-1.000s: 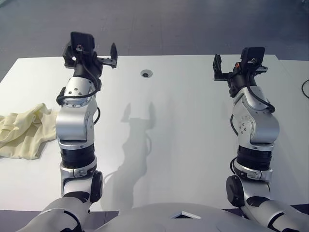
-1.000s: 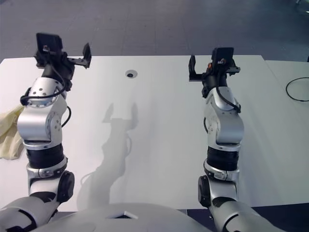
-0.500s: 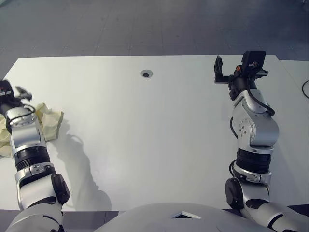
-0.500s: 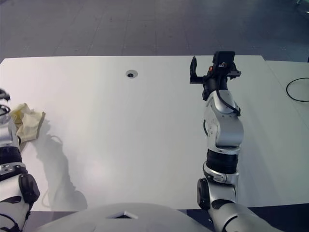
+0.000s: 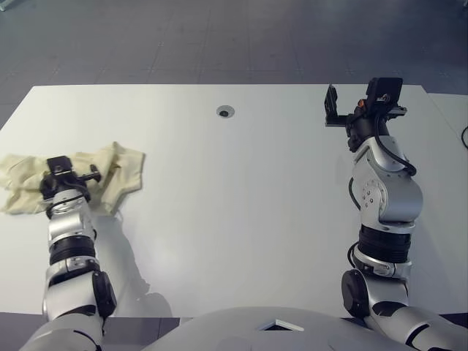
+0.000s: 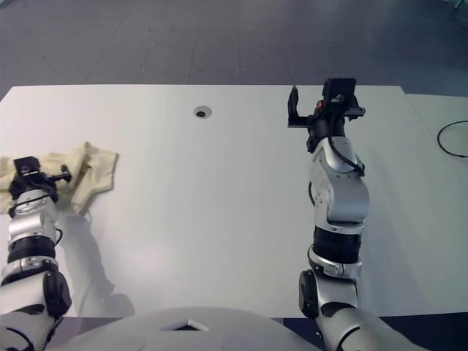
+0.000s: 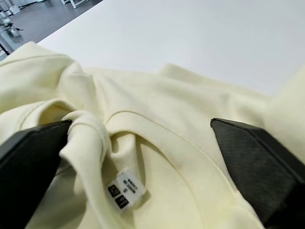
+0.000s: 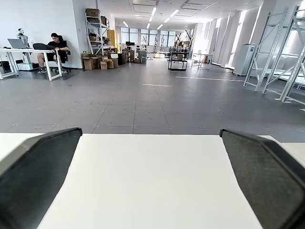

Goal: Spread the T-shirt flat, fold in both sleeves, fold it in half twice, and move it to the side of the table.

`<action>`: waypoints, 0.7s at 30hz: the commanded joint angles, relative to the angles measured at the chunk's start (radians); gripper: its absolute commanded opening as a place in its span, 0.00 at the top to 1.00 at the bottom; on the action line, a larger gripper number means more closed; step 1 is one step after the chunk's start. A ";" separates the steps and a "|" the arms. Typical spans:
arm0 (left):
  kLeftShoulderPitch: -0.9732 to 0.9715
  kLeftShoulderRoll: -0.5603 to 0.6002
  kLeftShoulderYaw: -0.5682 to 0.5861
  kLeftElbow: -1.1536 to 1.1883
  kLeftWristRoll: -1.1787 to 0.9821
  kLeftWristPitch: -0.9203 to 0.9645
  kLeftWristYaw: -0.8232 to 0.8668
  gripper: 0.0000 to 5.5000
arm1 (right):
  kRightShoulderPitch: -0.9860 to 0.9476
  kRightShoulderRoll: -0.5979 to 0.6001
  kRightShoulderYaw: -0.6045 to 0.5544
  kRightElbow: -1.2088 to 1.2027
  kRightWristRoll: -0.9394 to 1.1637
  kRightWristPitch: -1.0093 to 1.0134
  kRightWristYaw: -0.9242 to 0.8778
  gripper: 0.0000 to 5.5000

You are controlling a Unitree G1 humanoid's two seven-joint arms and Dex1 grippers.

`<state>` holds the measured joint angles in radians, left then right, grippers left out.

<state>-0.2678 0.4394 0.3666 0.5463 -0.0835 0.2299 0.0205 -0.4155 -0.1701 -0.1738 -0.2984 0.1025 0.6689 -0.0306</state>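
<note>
Dropping from its raised pose at the far left, the left gripper [image 7: 140,125] now sits on the crumpled T-shirt [image 5: 121,168] at the table's [image 5: 256,205] left edge, fingers apart astride the collar. The cloth reaches farther right than before, so spreading is likely only starting. The right gripper [image 8: 151,132] stays raised far right, fingers apart.

One T-shirt [image 5: 121,167], one table [image 5: 248,205], one grommet [image 5: 225,111], one left end effector [image 7: 143,152], one right end effector [image 8: 150,176]

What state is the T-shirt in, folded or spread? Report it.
Neither: crumpled. The T-shirt lies bunched and wrinkled on the table, left side, its collar inside the open left gripper.
</note>
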 commanded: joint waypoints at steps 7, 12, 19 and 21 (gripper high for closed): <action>0.440 -0.302 -0.172 -0.732 -0.249 0.883 0.005 0.02 | 0.046 -0.013 -0.014 -0.058 -0.009 0.026 -0.007 0.02; 0.321 -0.366 -0.123 -0.953 -0.424 1.176 -0.032 0.02 | 0.063 -0.006 -0.018 -0.068 -0.017 0.016 -0.020 0.02; 0.110 -0.507 0.049 -1.027 -0.438 1.384 0.000 0.02 | 0.049 0.010 0.003 -0.063 -0.017 -0.006 -0.029 0.02; 0.037 -0.504 0.096 -1.026 -0.471 1.384 0.020 0.02 | 0.044 0.010 0.012 -0.062 -0.016 -0.010 -0.026 0.02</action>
<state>-0.1475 0.0197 0.3854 -0.4880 -0.4586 1.3439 0.0303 -0.3769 -0.1688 -0.1722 -0.3113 0.0989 0.6677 -0.0472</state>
